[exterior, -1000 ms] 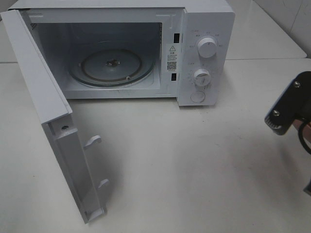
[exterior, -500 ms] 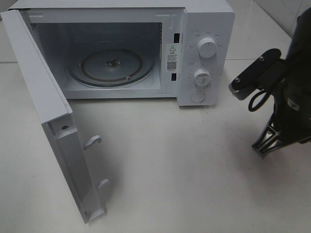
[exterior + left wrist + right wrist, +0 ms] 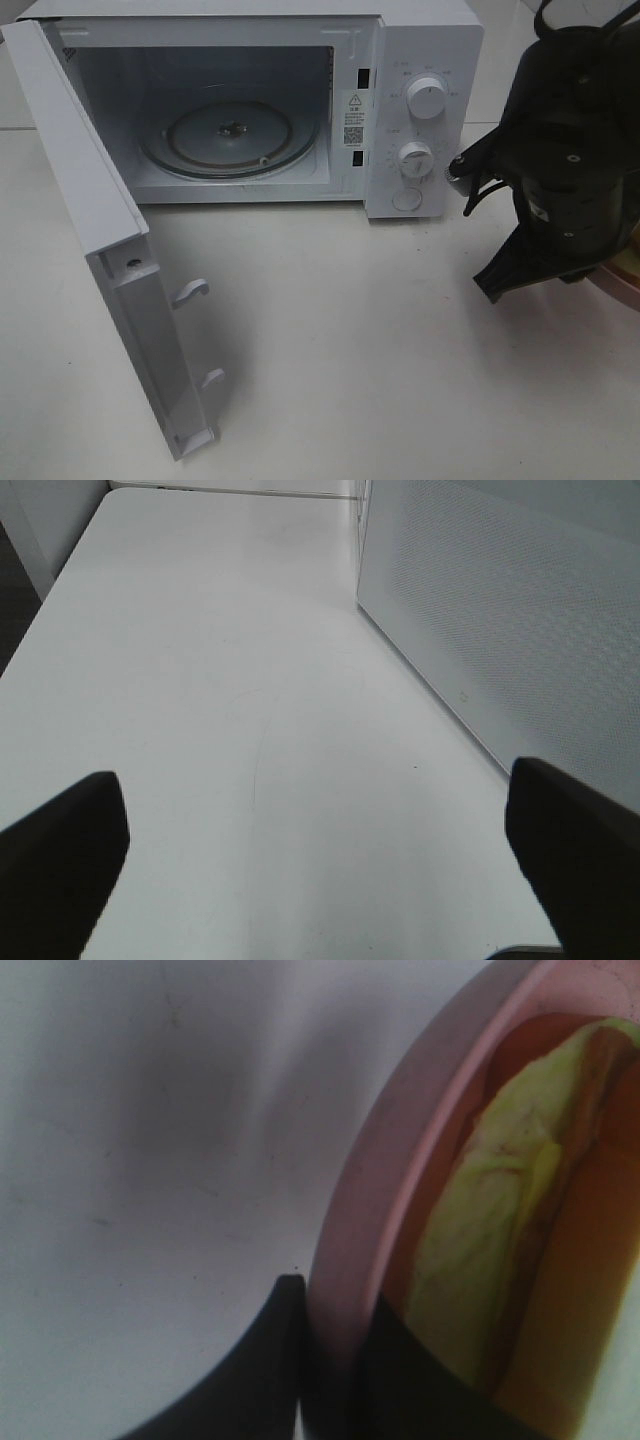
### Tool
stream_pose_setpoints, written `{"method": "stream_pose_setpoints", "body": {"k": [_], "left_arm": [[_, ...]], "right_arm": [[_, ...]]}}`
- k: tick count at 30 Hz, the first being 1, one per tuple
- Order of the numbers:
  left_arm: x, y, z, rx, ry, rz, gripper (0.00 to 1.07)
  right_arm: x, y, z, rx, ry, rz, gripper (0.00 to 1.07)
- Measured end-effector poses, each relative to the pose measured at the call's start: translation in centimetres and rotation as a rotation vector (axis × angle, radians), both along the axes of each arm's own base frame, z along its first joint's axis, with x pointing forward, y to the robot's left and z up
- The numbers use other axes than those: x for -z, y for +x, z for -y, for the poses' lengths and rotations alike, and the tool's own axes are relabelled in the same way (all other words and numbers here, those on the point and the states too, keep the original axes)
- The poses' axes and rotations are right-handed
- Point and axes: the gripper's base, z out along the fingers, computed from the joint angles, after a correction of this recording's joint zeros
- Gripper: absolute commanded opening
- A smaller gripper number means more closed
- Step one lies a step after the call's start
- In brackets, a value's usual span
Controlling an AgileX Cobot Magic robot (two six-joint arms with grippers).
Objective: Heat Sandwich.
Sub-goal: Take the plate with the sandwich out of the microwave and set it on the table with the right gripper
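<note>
The microwave [image 3: 250, 105] stands with its door [image 3: 110, 260] swung wide and the glass turntable [image 3: 230, 135] bare. Since a second ago, the right arm has swept in from the table's right edge and now looms beside the control panel. The right gripper [image 3: 330, 1360] is clamped on the rim of the pink plate [image 3: 350, 1220], whose edge shows at the right margin of the high view. The sandwich [image 3: 480, 1260] rides on that plate. The left gripper [image 3: 320, 850] hangs spread and empty beside the door. In my judgement, transport to the cavity is under way; loading remains.
</note>
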Motion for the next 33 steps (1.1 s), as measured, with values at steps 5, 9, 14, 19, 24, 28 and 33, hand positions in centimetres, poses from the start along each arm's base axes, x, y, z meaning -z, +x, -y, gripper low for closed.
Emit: {"method": "stream_pose_setpoints", "body": {"k": [5,9,14,19,24,28,33], "left_arm": [[0.0,0.0,0.0,0.000,0.000,0.000,0.98],[0.0,0.0,0.0,0.000,0.000,0.000,0.98],[0.0,0.0,0.0,0.000,0.000,0.000,0.98],[0.0,0.0,0.0,0.000,0.000,0.000,0.98],[0.0,0.0,0.0,0.000,0.000,0.000,0.98],[0.0,0.0,0.0,0.000,0.000,0.000,0.98],[0.0,0.0,0.0,0.000,0.000,0.000,0.98]], "right_arm": [[0.8,0.9,0.7,0.026,0.005,0.013,0.03],[1.5,1.4,1.2,0.041,-0.006,0.001,0.03],[2.8,2.3,2.1,0.070,0.003,-0.002,0.04],[4.1,3.0,2.7,0.087,0.000,-0.025,0.04],[5.5,3.4,2.9,0.087,-0.034,-0.034,0.04],[6.6,3.6,2.9,0.086,-0.050,-0.036,0.04],[8.0,3.2,3.0,0.087,-0.029,-0.028,0.04]]}}
